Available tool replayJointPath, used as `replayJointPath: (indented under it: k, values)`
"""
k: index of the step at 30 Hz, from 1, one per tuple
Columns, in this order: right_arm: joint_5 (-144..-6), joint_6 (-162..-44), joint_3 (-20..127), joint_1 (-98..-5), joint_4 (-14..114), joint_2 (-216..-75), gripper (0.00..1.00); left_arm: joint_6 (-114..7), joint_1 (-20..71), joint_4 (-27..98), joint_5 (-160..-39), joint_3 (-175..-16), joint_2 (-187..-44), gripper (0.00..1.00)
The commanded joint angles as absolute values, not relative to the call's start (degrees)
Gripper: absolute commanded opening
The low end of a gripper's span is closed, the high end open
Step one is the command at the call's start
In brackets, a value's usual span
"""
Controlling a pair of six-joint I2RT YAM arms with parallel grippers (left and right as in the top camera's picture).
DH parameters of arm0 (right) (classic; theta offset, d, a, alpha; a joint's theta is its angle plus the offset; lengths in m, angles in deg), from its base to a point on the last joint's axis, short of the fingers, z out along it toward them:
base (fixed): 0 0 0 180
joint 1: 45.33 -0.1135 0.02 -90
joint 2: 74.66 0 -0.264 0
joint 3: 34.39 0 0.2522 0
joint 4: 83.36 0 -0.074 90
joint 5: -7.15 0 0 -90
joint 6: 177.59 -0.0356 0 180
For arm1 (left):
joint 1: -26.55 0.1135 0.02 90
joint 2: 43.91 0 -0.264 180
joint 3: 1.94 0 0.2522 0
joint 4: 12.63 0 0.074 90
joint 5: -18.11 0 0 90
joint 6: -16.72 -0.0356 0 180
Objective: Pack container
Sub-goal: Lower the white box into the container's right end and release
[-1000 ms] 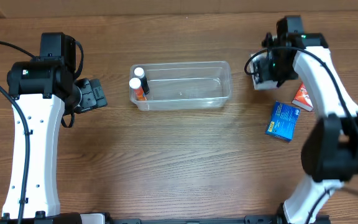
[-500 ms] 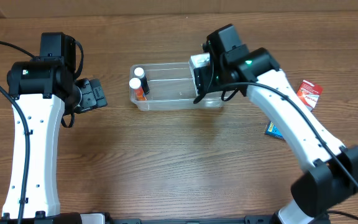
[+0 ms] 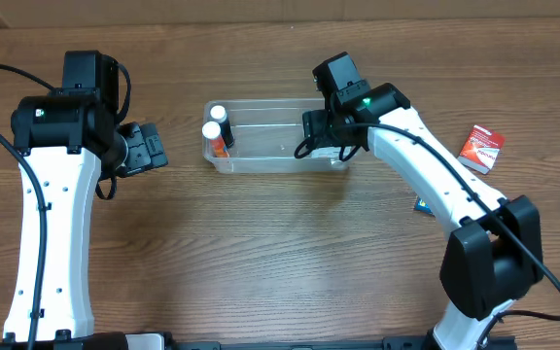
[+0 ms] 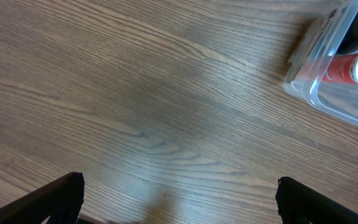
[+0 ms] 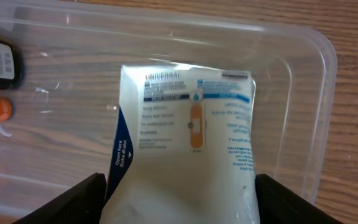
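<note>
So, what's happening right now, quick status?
Left fingers open, over wooden table. Right fingers shut on white printed pouch, over clear plastic rectangular bin. Nothing in the way; two small bottles at bin's other end.

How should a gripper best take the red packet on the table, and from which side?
Probably from above, closing across the narrower width of the red packet, near its middle: it lies flat and slanted, with nothing against its sides.
</note>
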State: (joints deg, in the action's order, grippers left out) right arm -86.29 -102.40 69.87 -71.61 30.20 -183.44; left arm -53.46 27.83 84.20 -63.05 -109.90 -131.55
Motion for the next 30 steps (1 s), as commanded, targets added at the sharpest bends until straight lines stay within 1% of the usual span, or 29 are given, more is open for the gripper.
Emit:
replayJointPath:
  k: [1,8,11,14,15,18,22,24,26,28,30]
  values:
    - [-87.3,-102.9,69.3,-71.2,31.3,-187.1,0.77,-52.7,28.1,84.2,-62.9,-109.8,-130.8,1.00]
    - [-87.6,-102.9,69.3,-71.2,33.8,-189.6,0.77,-52.7,28.1,84.2,-62.9,-109.8,-130.8,1.00]
    - [-88.4,-102.6,69.3,-71.2,34.5,-189.6,0.83,-52.7,28.1,84.2,-62.9,-109.8,-130.8,1.00]
    - [-88.6,-102.6,69.4,-71.2,34.5,-189.3,0.95,-52.7,28.1,84.2,-62.9,-109.8,-130.8,1.00]
    - [-89.4,-102.6,69.5,-71.2,34.3,-189.0,0.97,-52.7,28.1,84.2,-62.9,-109.8,-130.8,1.00]
    - [-93.3,-102.6,72.4,-71.2,30.5,-185.3,1.00,-53.1,28.1,84.2,-62.9,-109.8,-130.8,1.00]
    - [-97.1,-102.7,78.7,-70.4,24.7,-177.1,1.00,-53.1,28.1,84.2,-62.9,-109.8,-130.8,1.00]
    - [-101.3,-105.7,81.4,-67.9,21.8,-172.7,1.00,-53.4,28.1,84.2,-62.9,-109.8,-130.8,1.00]
    - [-102.0,-109.9,81.8,-63.0,20.0,-168.6,1.00,-53.6,28.1,84.2,-62.9,-109.8,-130.8,1.00]
    - [-98.7,-113.6,81.8,-56.0,15.3,-166.6,1.00,-53.6,28.1,84.2,-62.9,-109.8,-130.8,1.00]
    - [-93.3,-113.6,81.2,-48.4,8.6,-167.1,1.00,-53.6,28.1,84.2,-62.9,-109.8,-130.8,1.00]
